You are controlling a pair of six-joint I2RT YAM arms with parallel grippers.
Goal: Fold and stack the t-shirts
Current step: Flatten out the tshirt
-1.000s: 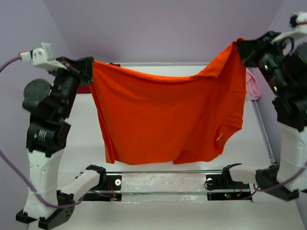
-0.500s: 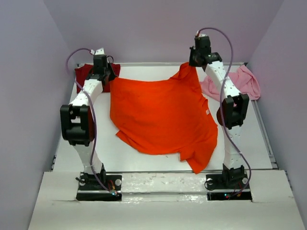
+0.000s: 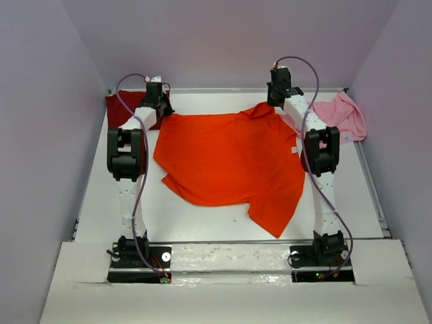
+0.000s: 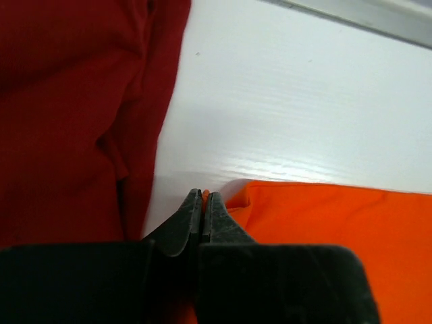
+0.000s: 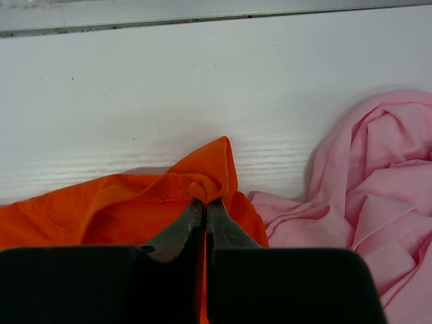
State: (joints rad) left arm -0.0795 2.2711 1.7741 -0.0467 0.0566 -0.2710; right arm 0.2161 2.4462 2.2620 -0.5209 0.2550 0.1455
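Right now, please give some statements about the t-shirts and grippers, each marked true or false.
1. The bright orange cloth t-shirt lies spread on the white table. True.
2. The left gripper is open. False: it is shut on that t-shirt's far edge.
3. The crumpled light pink cloth t-shirt lies beside the right gripper. True.
4. The dark red cloth t-shirt lies on the orange one. False: it lies at the far left corner, not on it.

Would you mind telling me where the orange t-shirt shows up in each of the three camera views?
Top external: orange t-shirt spread out, centre of frame.
Left wrist: orange t-shirt lower right, corner at the left gripper.
Right wrist: orange t-shirt lower left, pinched by the right gripper.
Shared landmark: white table.
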